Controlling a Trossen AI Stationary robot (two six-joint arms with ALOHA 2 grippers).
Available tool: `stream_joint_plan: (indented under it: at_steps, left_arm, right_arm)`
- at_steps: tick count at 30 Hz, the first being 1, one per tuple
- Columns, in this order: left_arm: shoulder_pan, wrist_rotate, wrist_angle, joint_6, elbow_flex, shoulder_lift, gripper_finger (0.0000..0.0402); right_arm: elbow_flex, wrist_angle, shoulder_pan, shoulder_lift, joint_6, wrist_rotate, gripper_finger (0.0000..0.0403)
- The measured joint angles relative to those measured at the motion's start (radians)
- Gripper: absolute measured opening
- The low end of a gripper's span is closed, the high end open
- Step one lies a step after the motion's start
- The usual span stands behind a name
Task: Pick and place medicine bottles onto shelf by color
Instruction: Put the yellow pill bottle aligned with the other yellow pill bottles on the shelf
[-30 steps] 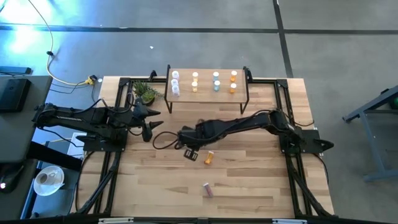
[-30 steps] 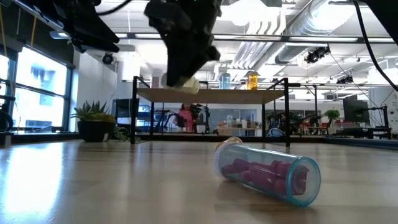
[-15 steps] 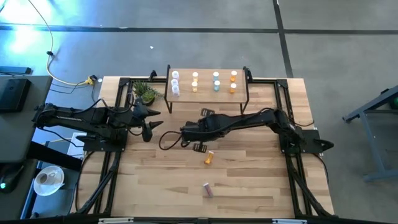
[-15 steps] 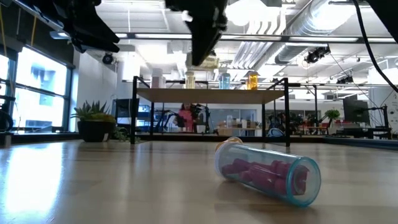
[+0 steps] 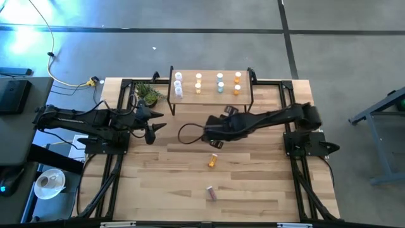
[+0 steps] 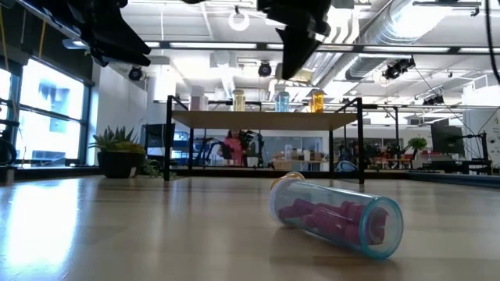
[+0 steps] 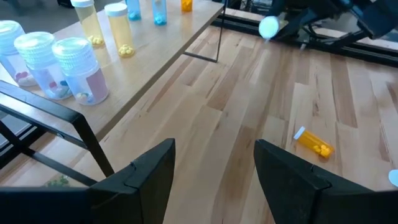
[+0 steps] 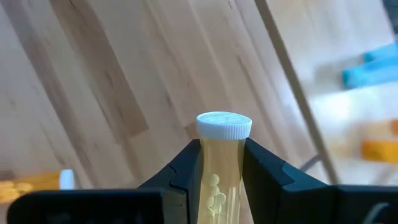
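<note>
As seen from above, the right tool (image 5: pixel 215 142) hangs over the bench (image 5: pixel 266 183) in front of the shelf (image 5: pixel 211 93); its load is hidden there. On the shelf, bottles stand upright in four columns: clear (image 5: pixel 178 84), yellow (image 5: pixel 199 83), blue-green (image 5: pixel 220 83), orange (image 5: pixel 238 83). An orange bottle (image 5: pixel 212 161) and a purple bottle (image 5: pixel 211 193) lie flat on the bench, well apart. The left tool (image 5: pixel 150 124) waits near the plant (image 5: pixel 147 94).

Low view: the purple bottle (image 6: pixel 337 216) lies on its side, long axis across the picture.

Left wrist view: the left tool's fingers (image 7: pixel 140 176) stand apart, empty. The orange bottle (image 7: pixel 313 142) lies with its cap toward the shelf (image 7: pixel 149 68).

Right wrist view: the right tool's fingers (image 8: pixel 186 168) clamp a yellow bottle (image 8: pixel 222 165), its long axis along them, white cap outward.
</note>
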Motion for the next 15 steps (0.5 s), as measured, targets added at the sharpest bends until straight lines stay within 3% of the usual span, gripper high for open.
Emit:
stream_joint_plan:
  at_steps: [10, 15]
  left_arm:
    - [0.000, -0.004, 0.022, -0.011, 0.000, 0.078, 0.0209]
    - [-0.002, -0.001, 0.155, -0.026, 0.000, 0.153, 0.0209]
  right_arm:
    - [-0.473, 0.538, 0.005, -0.283, 0.004, -0.101, 0.0082]
    - [-0.659, 0.846, 0.005, -0.367, -0.069, -0.147, 0.0082]
